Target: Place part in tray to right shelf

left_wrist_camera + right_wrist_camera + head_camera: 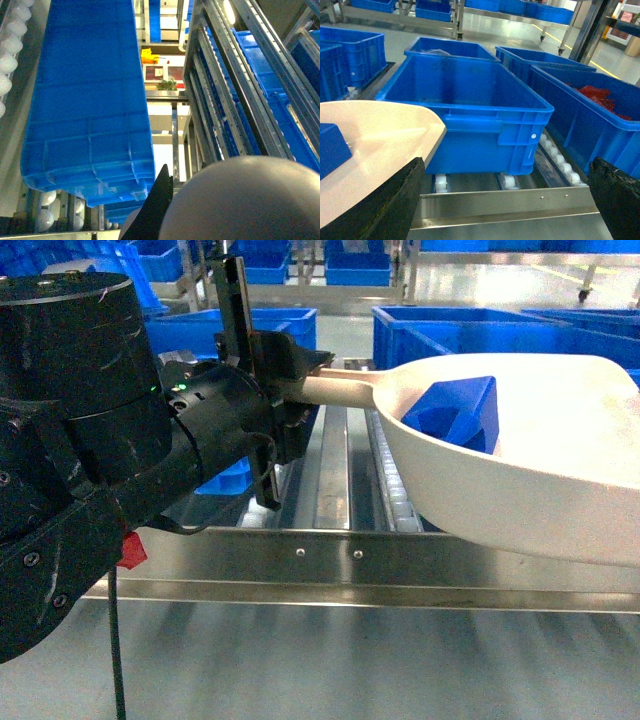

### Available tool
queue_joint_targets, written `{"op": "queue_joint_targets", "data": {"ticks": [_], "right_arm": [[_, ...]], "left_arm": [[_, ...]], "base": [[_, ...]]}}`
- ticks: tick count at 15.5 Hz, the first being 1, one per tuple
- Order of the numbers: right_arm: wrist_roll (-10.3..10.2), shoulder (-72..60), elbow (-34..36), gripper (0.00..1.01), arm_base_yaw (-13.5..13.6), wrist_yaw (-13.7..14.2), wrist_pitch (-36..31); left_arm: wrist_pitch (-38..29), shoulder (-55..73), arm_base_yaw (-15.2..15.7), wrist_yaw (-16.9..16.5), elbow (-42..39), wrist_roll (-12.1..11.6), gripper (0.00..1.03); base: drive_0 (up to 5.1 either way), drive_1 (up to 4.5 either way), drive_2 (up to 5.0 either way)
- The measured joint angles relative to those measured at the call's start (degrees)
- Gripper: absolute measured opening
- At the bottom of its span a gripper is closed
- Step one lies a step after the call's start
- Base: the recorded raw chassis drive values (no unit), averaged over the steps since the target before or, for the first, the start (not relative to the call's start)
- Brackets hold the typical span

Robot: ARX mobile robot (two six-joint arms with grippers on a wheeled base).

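My left gripper (300, 390) is shut on the long handle of the beige tray (540, 470), holding it roughly level over the right shelf's steel front rail (350, 552). The blue part (455, 415) lies inside the tray's bowl. In the left wrist view one black finger (159, 202) presses against the tray's rounded beige surface (245, 200). The right wrist view shows the tray (380, 140) and a corner of the part (331, 147) at the left. My right gripper (502, 210) is open over the shelf rail (505, 205) with nothing between its fingers.
A large blue crate (470, 110) sits on the white rollers (440, 182) right beside the tray's edge. Another crate holding red pieces (600, 95) stands to its right. More blue crates (240, 325) sit behind the handle. Roller lanes (395, 490) run under the tray.
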State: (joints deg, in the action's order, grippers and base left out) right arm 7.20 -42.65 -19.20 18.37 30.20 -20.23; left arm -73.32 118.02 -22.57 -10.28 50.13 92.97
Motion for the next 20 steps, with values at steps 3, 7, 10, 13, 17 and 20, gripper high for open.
{"op": "queue_joint_targets", "data": {"ticks": [3,7,10,13,17,20], "right_arm": [[0.0,0.0,0.0,0.98,0.0,0.0,0.0],[0.0,0.0,0.0,0.98,0.0,0.0,0.0],[0.0,0.0,0.0,0.98,0.0,0.0,0.0],[0.0,0.0,0.0,0.98,0.0,0.0,0.0],[0.0,0.0,0.0,0.98,0.0,0.0,0.0],[0.0,0.0,0.0,0.98,0.0,0.0,0.0]], "left_arm": [[0.0,0.0,0.0,0.0,0.0,0.0,0.13],[0.0,0.0,0.0,0.0,0.0,0.0,0.13],[0.0,0.0,0.0,0.0,0.0,0.0,0.13],[0.0,0.0,0.0,0.0,0.0,0.0,0.13],[0.0,0.0,0.0,0.0,0.0,0.0,0.13],[0.0,0.0,0.0,0.0,0.0,0.0,0.13]], "base": [[0.0,0.0,0.0],[0.0,0.0,0.0],[0.0,0.0,0.0],[0.0,0.0,0.0],[0.0,0.0,0.0],[0.0,0.0,0.0]]}}
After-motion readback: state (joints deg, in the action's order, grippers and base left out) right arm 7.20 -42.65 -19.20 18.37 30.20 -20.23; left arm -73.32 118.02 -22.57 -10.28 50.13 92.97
